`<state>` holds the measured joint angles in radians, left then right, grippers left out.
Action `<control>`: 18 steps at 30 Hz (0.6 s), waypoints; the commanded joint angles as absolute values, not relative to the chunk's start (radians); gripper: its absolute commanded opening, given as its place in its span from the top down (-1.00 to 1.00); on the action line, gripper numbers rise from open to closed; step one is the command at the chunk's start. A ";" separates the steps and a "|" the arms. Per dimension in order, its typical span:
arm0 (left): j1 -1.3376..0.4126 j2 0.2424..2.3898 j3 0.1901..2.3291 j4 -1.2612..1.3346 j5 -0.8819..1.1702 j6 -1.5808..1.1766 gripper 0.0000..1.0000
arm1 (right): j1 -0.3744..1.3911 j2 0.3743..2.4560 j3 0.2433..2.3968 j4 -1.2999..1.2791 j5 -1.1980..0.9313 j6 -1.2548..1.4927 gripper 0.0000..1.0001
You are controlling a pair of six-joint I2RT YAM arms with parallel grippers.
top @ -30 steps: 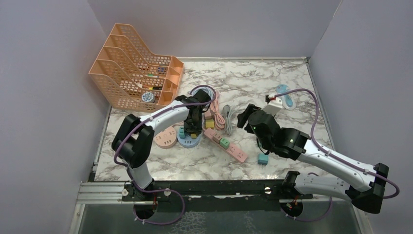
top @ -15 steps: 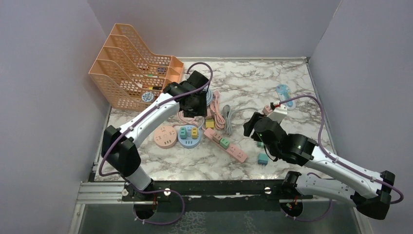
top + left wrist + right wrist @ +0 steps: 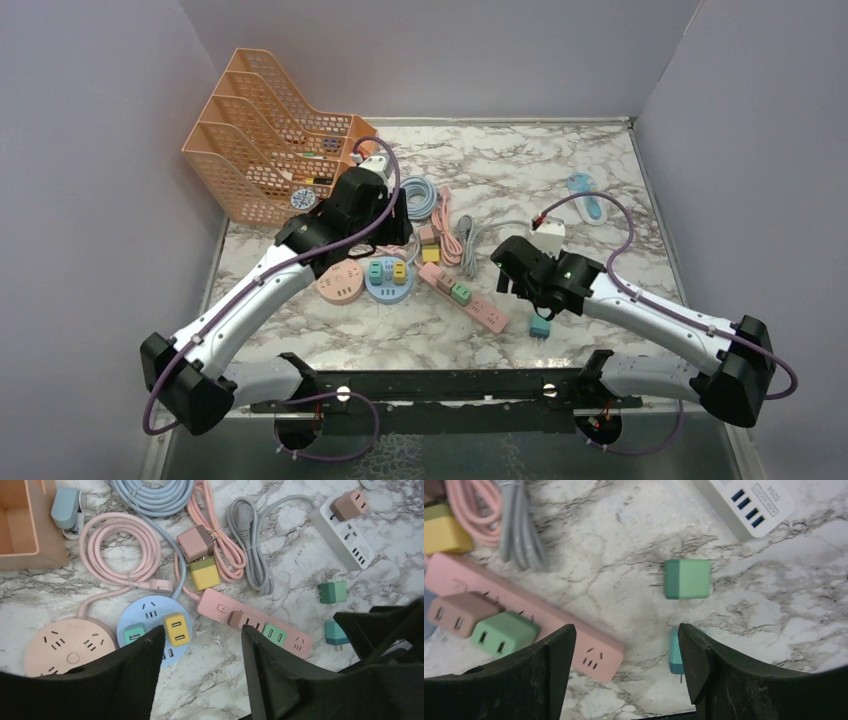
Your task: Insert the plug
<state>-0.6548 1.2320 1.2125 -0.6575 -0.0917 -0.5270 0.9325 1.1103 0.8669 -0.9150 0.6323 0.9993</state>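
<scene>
Green plug (image 3: 687,578) lies loose on marble (image 3: 624,530) near pink strip (image 3: 596,652).

Table (image 3: 560,160) is showing smooth marble-look finish; pink power strip (image 3: 215,605), green plug (image 3: 687,578) are showing smooth matt plastic; grey cable (image 3: 519,530) is looking rubbery.

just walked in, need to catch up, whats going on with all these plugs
It's a plug-inserting job. The left fingers hover open and empty near the round blue hub, which has a yellow plug and a green plug seated in it. The right fingers, also open and empty, hover over a loose green adapter and a teal adapter.
</scene>
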 commanded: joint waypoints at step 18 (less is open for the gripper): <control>-0.657 0.718 0.777 -0.242 0.036 -0.594 -0.98 | 0.532 1.263 0.692 -0.697 0.383 0.840 -0.47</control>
